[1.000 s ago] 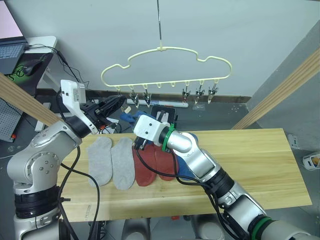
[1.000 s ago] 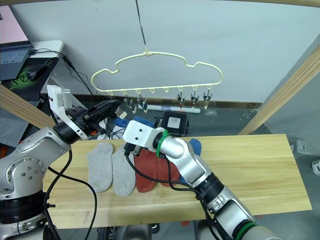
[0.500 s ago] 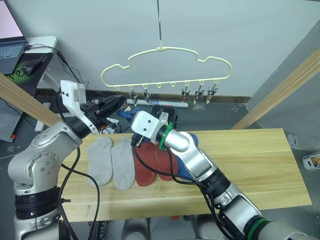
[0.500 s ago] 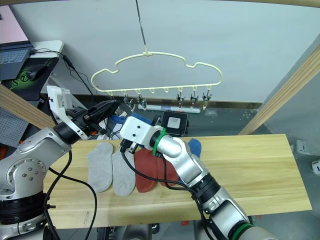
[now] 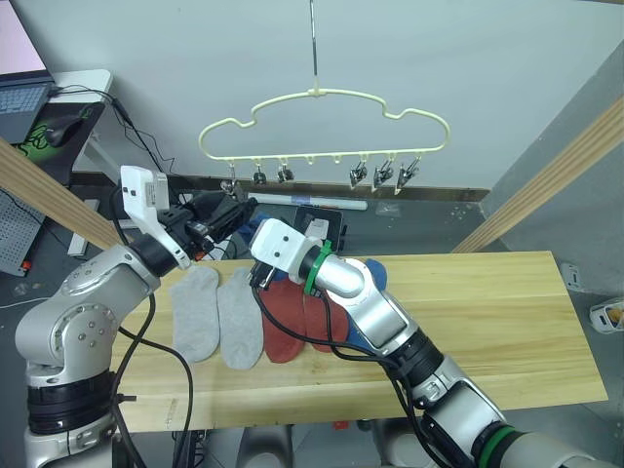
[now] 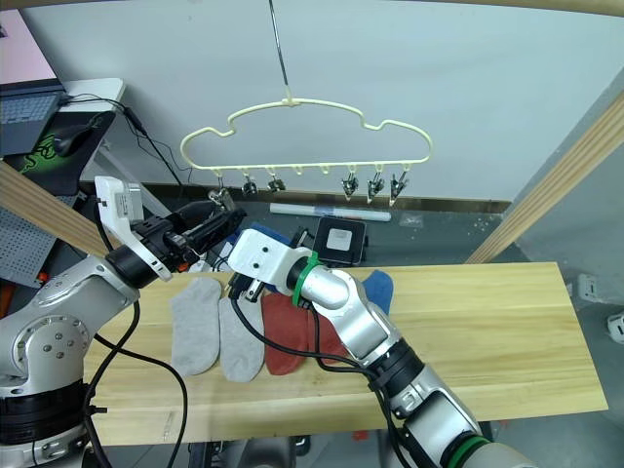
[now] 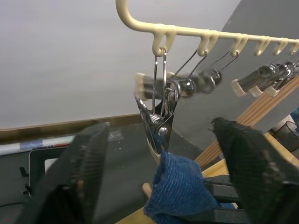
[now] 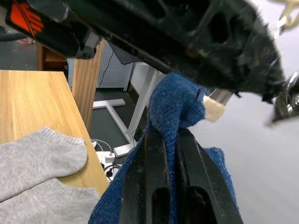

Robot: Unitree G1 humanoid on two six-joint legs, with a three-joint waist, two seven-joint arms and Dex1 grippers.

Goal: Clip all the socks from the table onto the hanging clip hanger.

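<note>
The pale-yellow clip hanger point(image 5: 322, 95) hangs over the table's point(image 5: 487, 312) far edge, with silver clips along its lower bar. My left gripper point(image 7: 159, 126) is open, its fingers wide on either side of the leftmost clip point(image 7: 159, 128). That clip's lower end touches the top of a blue sock point(image 7: 176, 189). My right gripper point(image 8: 169, 135) is shut on this blue sock point(image 8: 175, 107) and holds it up to the clip. Two grey socks point(image 5: 200, 312) and two red socks point(image 5: 283, 327) lie side by side on the table. Another blue sock point(image 5: 375, 271) lies behind my right arm.
Slanted wooden frame poles stand at the left point(image 5: 49, 195) and right point(image 5: 546, 185). A desk with a laptop point(image 5: 19, 97) and a mouse stands far left. A black box point(image 6: 339, 239) and cables lie on the floor behind the table. The table's right half is bare.
My left gripper has opened and let go of the leftmost clip. The right arm has moved left and up with the blue sock. The hanger's clips are swinging.
</note>
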